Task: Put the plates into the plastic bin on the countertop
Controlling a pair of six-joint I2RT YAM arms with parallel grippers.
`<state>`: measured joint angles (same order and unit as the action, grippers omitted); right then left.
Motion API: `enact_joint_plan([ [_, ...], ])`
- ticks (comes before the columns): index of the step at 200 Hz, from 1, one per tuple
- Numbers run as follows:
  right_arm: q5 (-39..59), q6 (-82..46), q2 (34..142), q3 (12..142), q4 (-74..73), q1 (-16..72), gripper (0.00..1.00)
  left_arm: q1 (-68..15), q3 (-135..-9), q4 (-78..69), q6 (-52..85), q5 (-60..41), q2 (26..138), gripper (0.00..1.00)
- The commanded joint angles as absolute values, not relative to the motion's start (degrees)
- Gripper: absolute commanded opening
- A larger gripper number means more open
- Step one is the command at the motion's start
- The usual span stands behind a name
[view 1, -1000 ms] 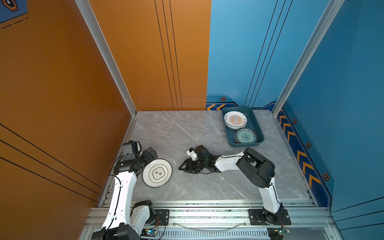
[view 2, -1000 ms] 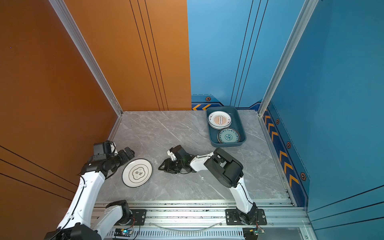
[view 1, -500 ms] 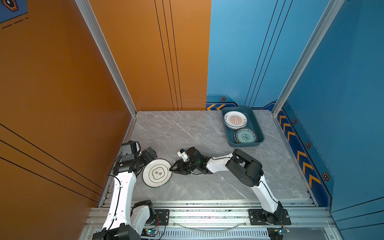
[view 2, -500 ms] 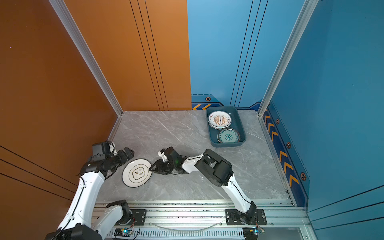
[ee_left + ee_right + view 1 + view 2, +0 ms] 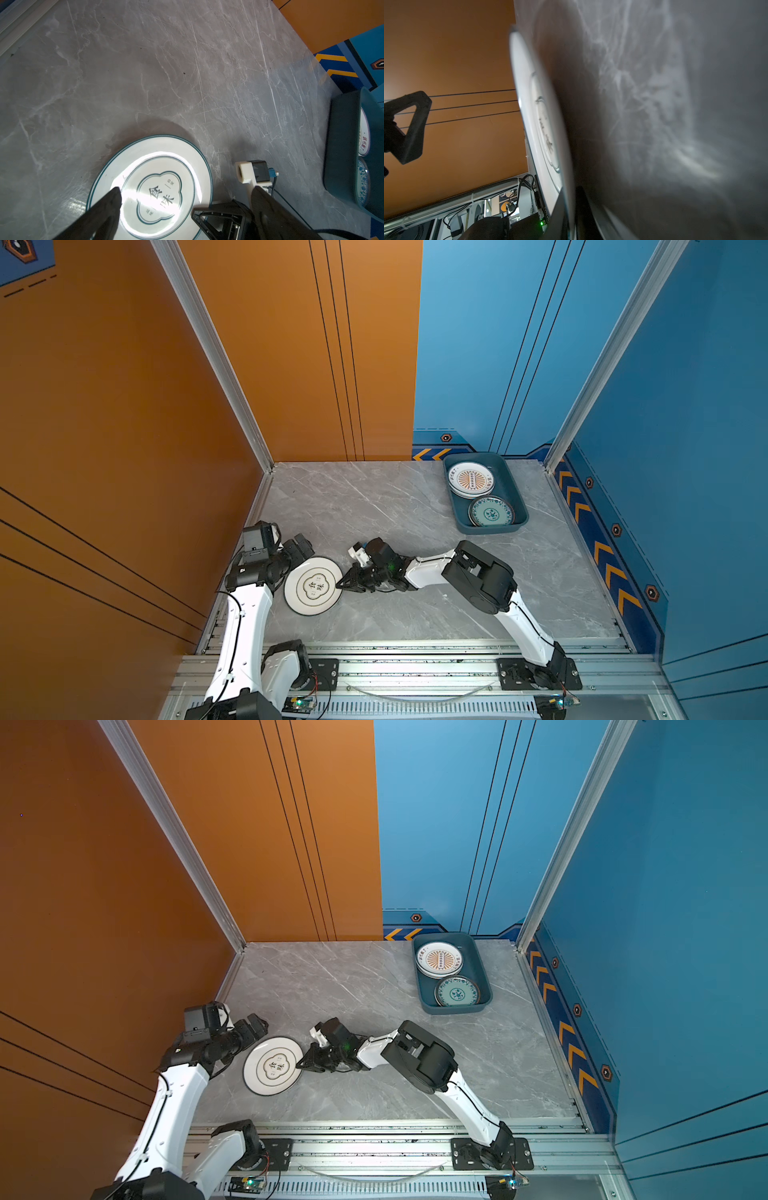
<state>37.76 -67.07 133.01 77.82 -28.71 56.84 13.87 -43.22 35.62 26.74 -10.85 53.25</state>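
Right claw (image 5: pixel 340 584) pinches the right rim of the white plate (image 5: pixel 313 587) on the near-left worktop (image 5: pixel 415 510) — left claw (image 5: pixel 186 189) gapes wide at its left side.

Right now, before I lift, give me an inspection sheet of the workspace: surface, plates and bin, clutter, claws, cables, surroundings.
Surface: grey marble countertop, no spills seen.
Job's things: white plate, green rim, on the countertop near the left arm; bin at the far right holds a sunburst stack and a teal plate.
Clutter: nothing seen.
Claws: right claw shut on the white plate's rim; left claw open at the opposite edge.
Cables: black cable along the left arm, thin cable by the right arm's base; neither lies on the countertop.
Surroundings: orange wall left, blue walls behind and right, rail in front.
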Motion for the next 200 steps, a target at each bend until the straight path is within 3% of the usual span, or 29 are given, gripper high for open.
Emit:
enact_joint_plan([
  [1, 37.2, -66.8, 134.3, 78.7, -26.5, 56.8, 0.03, 14.3, -44.7, 36.7, 25.6, -12.5, 52.8, 0.98],
  [52, 36.8, -64.9, 130.9, 76.5, -23.6, 54.6, 0.00, 13.5, -44.8, 36.6, 25.6, -12.4, 52.8, 0.98],
  [106, 33.7, -49.6, 114.2, 71.4, -0.4, 45.5, 0.00, 11.2, -44.3, 32.5, 26.7, -13.4, 53.3, 0.98],
  [151, 35.4, -42.4, 103.4, 69.6, 11.6, 36.4, 0.00, 6.7, -34.1, 4.0, 36.1, -25.4, 55.0, 0.98],
  [200, 37.9, -39.2, 96.0, 70.2, 18.3, 29.3, 0.00, -4.4, -38.3, -8.4, 37.5, -28.1, 64.6, 0.99],
])
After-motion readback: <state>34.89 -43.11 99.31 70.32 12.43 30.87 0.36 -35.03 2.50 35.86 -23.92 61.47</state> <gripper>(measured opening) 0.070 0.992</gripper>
